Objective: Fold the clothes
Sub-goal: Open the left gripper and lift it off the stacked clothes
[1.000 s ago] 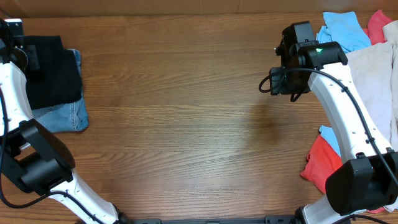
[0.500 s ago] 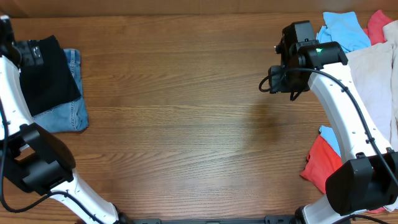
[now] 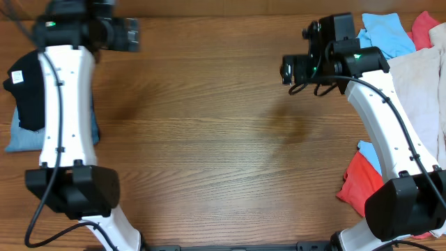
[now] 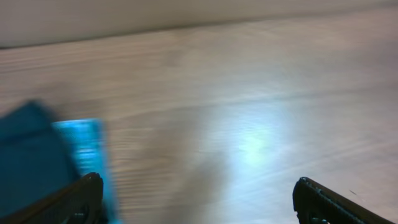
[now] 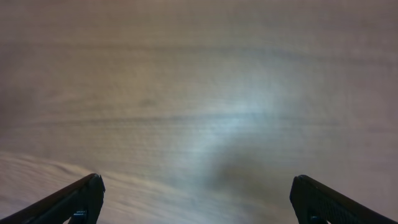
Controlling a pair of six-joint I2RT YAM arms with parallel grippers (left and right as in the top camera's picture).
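A folded black T-shirt [image 3: 26, 94] with a small white label lies at the table's left edge on top of a folded blue denim piece [image 3: 21, 138]. My left gripper [image 3: 132, 34] is at the back left, away from that stack, blurred by motion, and open. In the left wrist view the left gripper [image 4: 199, 202] holds nothing, and a blurred blue cloth [image 4: 81, 155] shows at the left. My right gripper [image 3: 287, 70] hovers over bare wood at the back right, open and empty [image 5: 199, 199]. Unfolded clothes are piled at the right: light blue [image 3: 383, 31], coral [image 3: 422, 28], cream [image 3: 418, 84].
More coral cloth [image 3: 357, 187] and a bit of light blue [image 3: 368, 153] lie at the right edge near the right arm's base. The wooden table [image 3: 209, 153] spreads between the two arms. A pale wall borders the table's far edge.
The left gripper has let go of the black T-shirt, opened, and swung right along the back edge. The stack has stayed in place. The right gripper opened wide and moved slightly left.
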